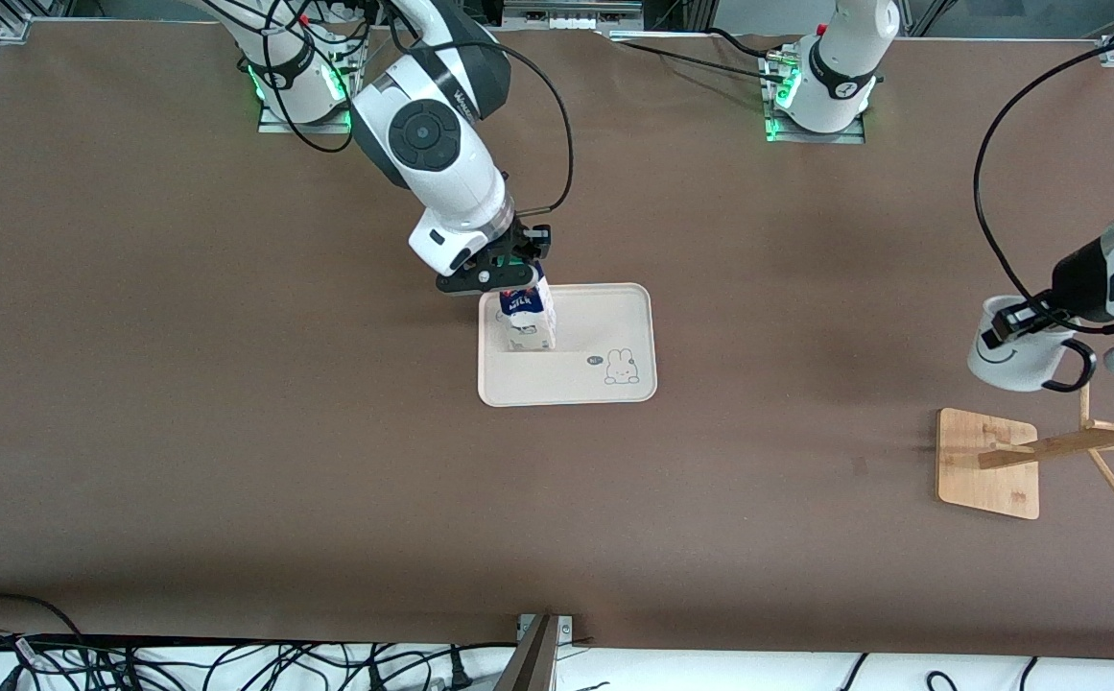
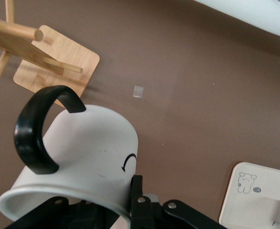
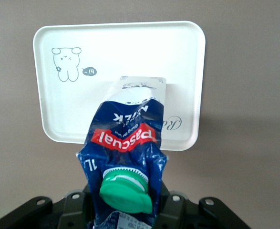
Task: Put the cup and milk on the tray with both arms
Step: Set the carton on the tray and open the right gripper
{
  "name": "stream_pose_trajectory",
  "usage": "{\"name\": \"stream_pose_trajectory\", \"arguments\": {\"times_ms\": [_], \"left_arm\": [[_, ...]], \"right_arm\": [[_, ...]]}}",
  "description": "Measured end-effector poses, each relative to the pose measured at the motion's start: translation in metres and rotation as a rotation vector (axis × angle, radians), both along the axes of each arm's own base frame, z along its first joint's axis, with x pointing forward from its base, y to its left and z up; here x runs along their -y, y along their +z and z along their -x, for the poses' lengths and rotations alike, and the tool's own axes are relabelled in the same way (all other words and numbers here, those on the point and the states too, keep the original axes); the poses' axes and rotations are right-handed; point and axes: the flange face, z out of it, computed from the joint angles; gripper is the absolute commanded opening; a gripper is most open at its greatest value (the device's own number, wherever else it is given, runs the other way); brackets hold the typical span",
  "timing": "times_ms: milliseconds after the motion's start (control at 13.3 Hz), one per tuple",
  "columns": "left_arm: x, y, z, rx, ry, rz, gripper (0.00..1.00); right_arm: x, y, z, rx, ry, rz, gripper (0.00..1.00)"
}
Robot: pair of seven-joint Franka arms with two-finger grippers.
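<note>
The right gripper is squeezing the top of the milk, its jaws pinched shut on the crumpled gable just by the green cap. In the front view this is happening just above the middle of the frame, at the tray's upper-left corner. The carton is standing upright, its long axis vertical, with its base down on the tray or a hair above it; I cannot tell which. So for this arm the coming move looks like a simple release.

The left gripper is gripping the cup by its rim, jaws closed on the wall, at the right edge of the front view. The cup is hanging in the air, tilted, black handle turned toward the wooden rack that sits lower in the frame. From this claw the tray lies well apart, toward the centre of the picture, with bare table between; the free space on the tray is around the rabbit drawing.

Counting: two arms, one cup, one milk carton, one tray, one rack.
</note>
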Motion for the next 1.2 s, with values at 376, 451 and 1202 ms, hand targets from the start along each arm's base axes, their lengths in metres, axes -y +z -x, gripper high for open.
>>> {"name": "stream_pose_trajectory", "arguments": {"times_ms": [376,451,1202], "left_arm": [[0.08,0.023,0.012,-0.075,-0.146,0.0,0.0],[0.092,0.026,0.014,-0.073,-0.166,0.0,0.0],[0.132,0.017,0.043,-0.263,-0.265,-0.013,0.0]], "right_arm": [[0.007,-0.005,-0.006,-0.004,0.098,0.012,0.46],[0.011,-0.007,-0.008,-0.007,0.129,0.016,0.46],[0.038,-0.026,-0.038,-0.031,0.147,-0.002,0.46]]}}
